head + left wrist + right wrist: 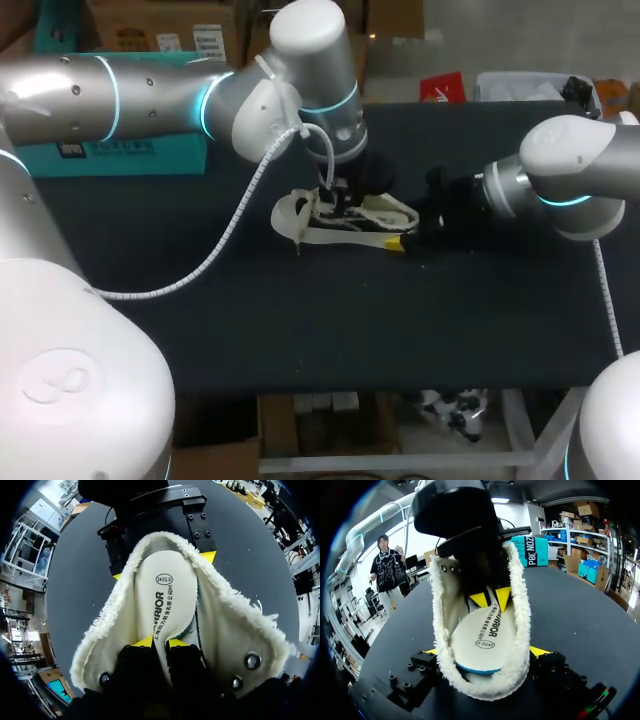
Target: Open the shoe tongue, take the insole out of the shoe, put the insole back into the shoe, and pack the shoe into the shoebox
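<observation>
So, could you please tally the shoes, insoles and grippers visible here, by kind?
shoe: 1
insole: 1
grippers: 2, the left gripper and the right gripper
Total: 4

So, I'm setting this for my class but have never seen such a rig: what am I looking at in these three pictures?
This is a robot with two arms at a dark table. One picture looks down from above; the two round ones come from a camera on each wrist. A fleece-lined shoe lies on the table. The right gripper clamps it from both sides. The left gripper reaches inside and pinches the cream insole near its middle.
</observation>
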Tool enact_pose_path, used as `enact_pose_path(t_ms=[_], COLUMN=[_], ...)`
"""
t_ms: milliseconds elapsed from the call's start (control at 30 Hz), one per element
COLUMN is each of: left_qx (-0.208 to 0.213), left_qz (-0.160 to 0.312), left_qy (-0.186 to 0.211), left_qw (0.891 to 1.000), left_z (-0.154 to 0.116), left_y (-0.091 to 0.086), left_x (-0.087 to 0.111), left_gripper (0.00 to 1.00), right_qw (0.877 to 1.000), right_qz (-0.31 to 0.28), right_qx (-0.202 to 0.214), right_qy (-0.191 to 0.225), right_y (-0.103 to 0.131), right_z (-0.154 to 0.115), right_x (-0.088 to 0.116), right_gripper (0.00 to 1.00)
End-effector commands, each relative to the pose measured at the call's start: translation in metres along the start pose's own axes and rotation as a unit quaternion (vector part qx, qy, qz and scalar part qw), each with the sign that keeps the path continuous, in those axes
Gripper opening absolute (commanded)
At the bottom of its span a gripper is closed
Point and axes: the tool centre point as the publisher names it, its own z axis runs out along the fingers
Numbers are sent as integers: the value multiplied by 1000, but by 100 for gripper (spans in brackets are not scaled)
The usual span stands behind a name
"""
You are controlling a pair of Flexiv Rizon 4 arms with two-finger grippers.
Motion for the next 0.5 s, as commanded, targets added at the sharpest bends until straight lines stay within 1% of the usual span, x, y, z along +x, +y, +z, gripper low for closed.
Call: enact_pose_path(t_ms=[33, 167, 300, 500], left_qx=[25, 41, 55, 72], left_qz=[4, 6, 4, -1], left_qy=[4, 10, 13, 10], left_qw=[1000, 999, 998, 997], left_z=[3, -18, -32, -52], left_y=[-13, -25, -34, -41], left_x=[-9, -4, 3, 9], left_gripper=[0, 0, 0, 0], right_qw=[1000, 1000, 1000, 1000], right_qz=[-1, -1, -1, -1], right_qx=[-1, -1, -1, -1], right_qy=[4, 4, 4, 4], right_y=[-10, -10, -10, -10], right_z=[8, 8, 8, 8], right_x=[2, 2, 2, 2], right_gripper=[0, 0, 0, 0])
